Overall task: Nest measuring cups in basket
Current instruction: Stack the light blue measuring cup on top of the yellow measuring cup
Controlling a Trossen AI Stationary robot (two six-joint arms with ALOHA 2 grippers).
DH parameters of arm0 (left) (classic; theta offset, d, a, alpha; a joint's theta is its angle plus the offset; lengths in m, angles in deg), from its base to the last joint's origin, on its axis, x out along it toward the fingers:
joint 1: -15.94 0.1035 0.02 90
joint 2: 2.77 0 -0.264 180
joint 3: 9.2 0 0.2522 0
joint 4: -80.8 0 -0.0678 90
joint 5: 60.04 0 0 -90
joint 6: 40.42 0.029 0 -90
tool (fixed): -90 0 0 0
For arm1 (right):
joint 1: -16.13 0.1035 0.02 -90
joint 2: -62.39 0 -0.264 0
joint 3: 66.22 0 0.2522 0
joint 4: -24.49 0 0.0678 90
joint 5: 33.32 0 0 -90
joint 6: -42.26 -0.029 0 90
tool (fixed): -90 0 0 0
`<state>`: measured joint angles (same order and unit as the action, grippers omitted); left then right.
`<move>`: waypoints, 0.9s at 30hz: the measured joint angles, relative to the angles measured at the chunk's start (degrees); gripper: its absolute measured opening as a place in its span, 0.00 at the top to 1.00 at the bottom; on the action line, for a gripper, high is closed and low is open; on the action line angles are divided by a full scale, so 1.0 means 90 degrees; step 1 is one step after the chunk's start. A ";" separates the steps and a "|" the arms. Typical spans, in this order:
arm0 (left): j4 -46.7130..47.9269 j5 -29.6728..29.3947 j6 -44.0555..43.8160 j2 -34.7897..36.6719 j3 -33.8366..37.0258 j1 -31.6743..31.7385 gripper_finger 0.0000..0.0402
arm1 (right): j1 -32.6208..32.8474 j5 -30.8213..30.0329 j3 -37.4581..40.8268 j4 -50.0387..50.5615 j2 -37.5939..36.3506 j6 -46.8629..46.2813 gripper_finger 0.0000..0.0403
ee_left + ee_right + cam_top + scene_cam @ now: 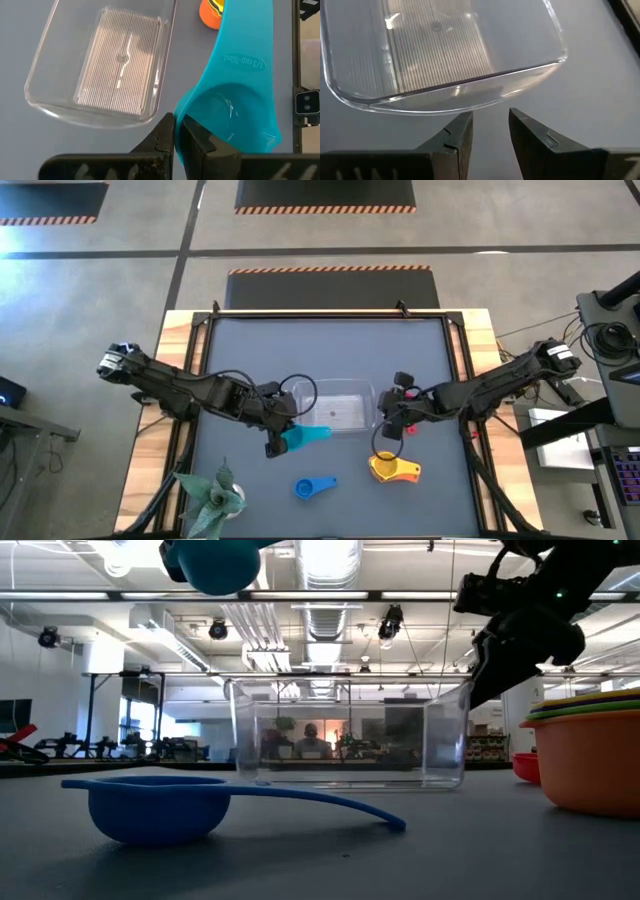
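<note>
The clear basket (335, 405) rests flat on the grey mat in the middle of the table. My left gripper (274, 442) hovers off the basket's near left corner, shut on the teal measuring cup (305, 437), which shows high up in the low view (215, 565). My right gripper (388, 430) is open beside the basket's right end (470, 85) and touches nothing. A nested stack with an orange cup outermost (393, 468) stands near the right gripper. The blue cup (313, 486) sits on its bowl near the table's near edge. A red cup (525, 768) lies behind the stack. My left gripper pinches the wall of the teal cup's bowl (181, 112) at its rim, one finger (200, 142) inside the bowl and the other outside. The handle (245, 55), marked 1/3 cup, points away from the fingers. The cup is lifted clear of the table.
A green artificial plant (210, 495) stands at the near left corner. The blue cup's long handle (330, 805) lies along the mat. Bare mat (330, 350) spreads beyond the basket toward the far edge. Cables and equipment sit off the table's right side.
</note>
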<state>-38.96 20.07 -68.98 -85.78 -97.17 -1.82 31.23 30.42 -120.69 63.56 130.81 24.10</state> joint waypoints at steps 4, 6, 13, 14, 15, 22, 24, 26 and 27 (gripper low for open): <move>-0.0015 -0.0002 0.0000 0.0000 0.0002 -0.0006 1.00 | -0.0141 0.0293 -0.0018 -0.0476 0.0315 0.0194 0.71; -0.0030 -0.0002 0.0000 -0.0017 0.0002 -0.0010 1.00 | -0.0185 0.0304 -0.0051 -0.0487 0.0432 0.0208 0.71; -0.0032 -0.0004 -0.0045 -0.0200 0.0002 -0.0023 1.00 | -0.0180 0.0471 -0.0237 0.0980 0.0201 -0.0074 0.71; -0.0032 -0.0003 -0.0046 -0.0248 0.0002 -0.0037 1.00 | -0.0156 0.0506 -0.0249 0.1266 0.0097 -0.0236 0.71; -0.0031 -0.0002 -0.0052 -0.0303 0.0002 -0.0045 1.00 | -0.0120 0.0536 -0.0255 0.1496 -0.0029 -0.0397 0.71; -0.0480 -0.0003 -0.0516 -0.0707 0.0002 -0.0051 1.00 | 0.0522 0.0637 -0.0240 0.1258 -0.1010 -0.0642 0.71; -0.0724 -0.0002 -0.0527 -0.0833 0.0004 -0.0049 1.00 | 0.0840 0.0635 -0.0240 0.0752 -0.1197 -0.0310 0.71; -0.0982 0.0001 -0.0527 -0.0919 0.0004 -0.0049 1.00 | 0.1170 0.0641 -0.0240 0.0135 -0.1277 0.0019 0.71; -0.1055 0.0020 -0.0528 -0.0963 0.0004 -0.0049 1.00 | 0.1321 0.0645 -0.0240 -0.0206 -0.1279 0.0199 0.71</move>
<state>-48.45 20.25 -73.73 -94.44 -97.13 -2.26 43.11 36.22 -122.86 61.71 119.29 25.89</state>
